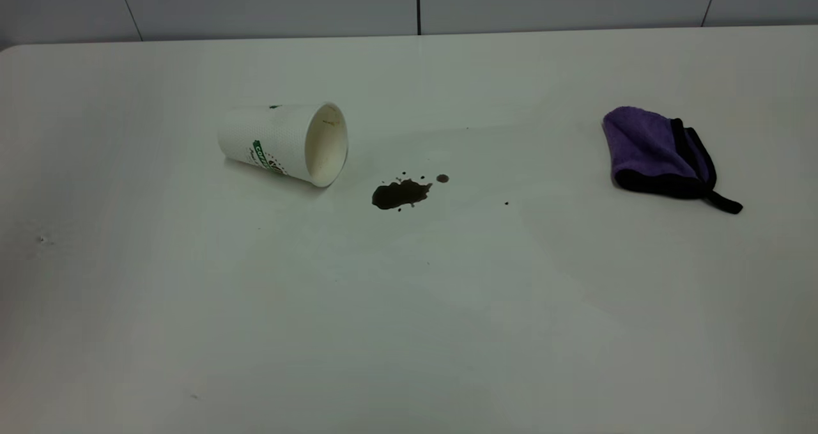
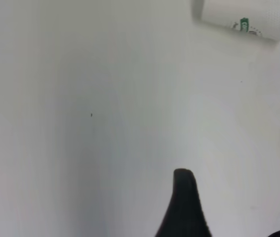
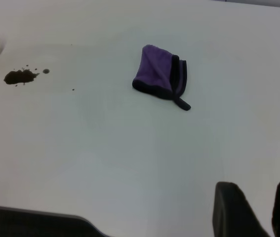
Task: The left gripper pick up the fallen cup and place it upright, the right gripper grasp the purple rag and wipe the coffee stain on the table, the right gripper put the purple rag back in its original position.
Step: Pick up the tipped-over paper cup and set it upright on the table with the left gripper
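The cup (image 1: 284, 143) lies on its side on the table (image 1: 409, 332) at centre left, its cream-stained mouth turned towards the stain. It also shows in the left wrist view (image 2: 243, 19), far from my left gripper (image 2: 233, 212). That gripper is open and empty over bare table, with two dark fingertips (image 2: 183, 190) in sight, one only just. The coffee stain (image 1: 399, 193) is just to the right of the cup's mouth, with small splatter dots around it. The purple rag (image 1: 658, 153) lies folded at the right. My right gripper (image 3: 257, 190) is open and empty, well short of the rag (image 3: 159, 76).
A lone dark speck (image 1: 506, 202) sits to the right of the stain. The table's back edge meets a grey wall (image 1: 409, 2). Neither arm shows in the exterior view. A dark part of the rig (image 3: 31, 222) shows in the right wrist view.
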